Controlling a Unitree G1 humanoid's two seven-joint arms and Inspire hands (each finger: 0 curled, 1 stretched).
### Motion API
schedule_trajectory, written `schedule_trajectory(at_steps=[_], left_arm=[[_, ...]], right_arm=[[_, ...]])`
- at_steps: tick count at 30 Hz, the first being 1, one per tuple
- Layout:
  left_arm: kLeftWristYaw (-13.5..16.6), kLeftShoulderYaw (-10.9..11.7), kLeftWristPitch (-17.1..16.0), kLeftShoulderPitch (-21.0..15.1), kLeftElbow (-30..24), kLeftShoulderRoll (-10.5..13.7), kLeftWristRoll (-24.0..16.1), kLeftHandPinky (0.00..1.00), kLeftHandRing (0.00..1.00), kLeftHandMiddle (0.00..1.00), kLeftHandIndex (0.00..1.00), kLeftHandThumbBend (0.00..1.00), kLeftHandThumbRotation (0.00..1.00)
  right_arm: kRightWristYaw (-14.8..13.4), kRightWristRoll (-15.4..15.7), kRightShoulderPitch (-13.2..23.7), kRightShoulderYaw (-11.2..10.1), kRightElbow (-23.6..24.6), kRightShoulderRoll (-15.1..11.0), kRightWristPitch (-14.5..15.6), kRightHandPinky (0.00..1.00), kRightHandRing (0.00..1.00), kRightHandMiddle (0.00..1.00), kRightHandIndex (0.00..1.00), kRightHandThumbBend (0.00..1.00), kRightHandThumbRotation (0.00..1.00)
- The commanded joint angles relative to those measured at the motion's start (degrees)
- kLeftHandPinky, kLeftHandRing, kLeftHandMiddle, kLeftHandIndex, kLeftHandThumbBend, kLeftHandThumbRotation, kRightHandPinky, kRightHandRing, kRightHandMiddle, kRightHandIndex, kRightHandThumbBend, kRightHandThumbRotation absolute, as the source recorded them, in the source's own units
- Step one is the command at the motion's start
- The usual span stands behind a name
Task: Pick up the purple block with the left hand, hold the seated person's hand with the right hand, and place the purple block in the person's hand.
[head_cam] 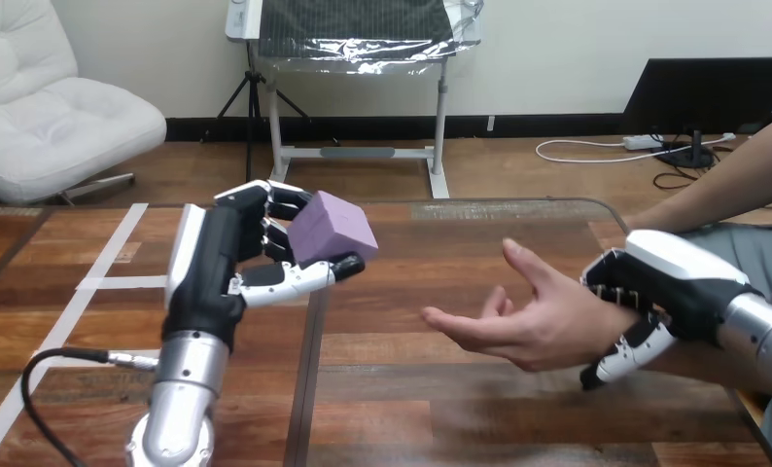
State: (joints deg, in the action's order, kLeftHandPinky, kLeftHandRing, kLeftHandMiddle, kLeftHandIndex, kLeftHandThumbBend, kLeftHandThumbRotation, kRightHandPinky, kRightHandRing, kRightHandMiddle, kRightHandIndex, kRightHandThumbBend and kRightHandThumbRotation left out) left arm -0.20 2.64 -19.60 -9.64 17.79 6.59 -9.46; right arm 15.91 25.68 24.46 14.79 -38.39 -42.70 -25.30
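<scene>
2 robot hands share the work, and each is posed for the handover. Nearest, at 4 o'clock in the view, the right hand [669, 287] reaches in from the right edge and closes on the person's wrist [601, 326]. Its fingers curl over the top and its thumb hooks beneath, which I judge is meant to steady the arm as a landing place. The person's hand [533, 326] lies just left of it, at about 5 o'clock from centre, palm sideways, thumb up, fingers loosely spread above the bench [411, 409] and carrying nothing. Farther off, at 9 o'clock, the left hand [222, 263] stands upright on its silver forearm [183, 384], clear of the bench. Its fingers wrap behind the purple block [333, 232] and its thumb presses under the lower edge: a narrow, firm grasp, with the block tilted on a corner. Block and palm are well apart, the block at 10 o'clock from the palm. By my judgement the pickup and the hold are done. What remains is carrying the block toward 4 o'clock and releasing it over the palm.
</scene>
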Motion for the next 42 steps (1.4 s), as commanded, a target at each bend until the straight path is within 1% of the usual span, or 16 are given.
schedule_trajectory(at_steps=[1,7,10,13,19,25,31,35,37,42], left_arm=[[1.55,-0.79,-2.19,-6.23,2.77,0.68,-0.99,0.28,0.34,0.4,0.45,0.61,0.0],[1.6,-1.06,-3.14,-7.97,6.22,0.57,-0.77,0.28,0.34,0.4,0.45,0.6,0.0],[1.19,-0.95,-2.78,-8.64,7.47,0.15,0.18,0.28,0.34,0.41,0.45,0.6,0.0],[1.09,-0.91,-2.42,-9.33,8.74,-0.17,0.75,0.28,0.35,0.41,0.46,0.6,0.0],[1.25,-1.17,-2.24,-10.59,10.97,-0.65,0.99,0.29,0.35,0.41,0.46,0.61,0.0],[1.2,-1.56,-2.63,-11.96,13.49,-1.07,1.05,0.3,0.35,0.41,0.46,0.62,0.0],[1.24,-2.05,-2.77,-13.6,16.03,-1.69,1.16,0.31,0.36,0.41,0.46,0.63,0.0],[1.1,-2.5,-2.29,-14.85,17.42,-2.31,1.22,0.32,0.36,0.42,0.46,0.63,0.0],[0.75,-2.56,-2.37,-15.34,18.05,-2.58,1.56,0.32,0.36,0.42,0.46,0.63,0.0],[0.94,-3.14,-2.26,-17.17,20.34,-3.33,1.16,0.33,0.38,0.42,0.47,0.64,0.0]], right_arm=[[-0.01,-1.38,2.99,-1.31,0.26,2.08,0.69,0.29,0.31,0.37,0.39,0.84,0.09],[0.19,-1.42,3.34,-1.33,0.83,2.13,1.32,0.28,0.32,0.38,0.39,0.84,0.09],[0.29,-1.46,3.53,-1.33,1.05,2.17,1.56,0.28,0.32,0.38,0.39,0.85,0.09],[-0.37,-1.32,3.76,-1.29,0.6,2.31,0.89,0.28,0.32,0.38,0.4,0.85,0.09],[-0.2,-1.48,4.14,-1.35,0.73,2.58,1.16,0.29,0.32,0.38,0.4,0.86,0.09],[-0.54,-1.32,4.51,-1.26,0.64,2.86,0.81,0.29,0.32,0.38,0.4,0.87,0.1],[-0.17,-1.56,4.63,-1.29,1.26,3.44,1.66,0.3,0.33,0.39,0.41,0.87,0.09],[0.17,-1.46,4.7,-1.14,2.3,3.84,2.61,0.31,0.34,0.39,0.41,0.86,0.09],[0.4,-1.5,4.75,-1.11,2.66,4.01,3.06,0.31,0.34,0.4,0.41,0.86,0.09],[0.56,-1.31,4.9,-0.98,3.5,4.41,3.74,0.31,0.35,0.4,0.42,0.86,0.11]])
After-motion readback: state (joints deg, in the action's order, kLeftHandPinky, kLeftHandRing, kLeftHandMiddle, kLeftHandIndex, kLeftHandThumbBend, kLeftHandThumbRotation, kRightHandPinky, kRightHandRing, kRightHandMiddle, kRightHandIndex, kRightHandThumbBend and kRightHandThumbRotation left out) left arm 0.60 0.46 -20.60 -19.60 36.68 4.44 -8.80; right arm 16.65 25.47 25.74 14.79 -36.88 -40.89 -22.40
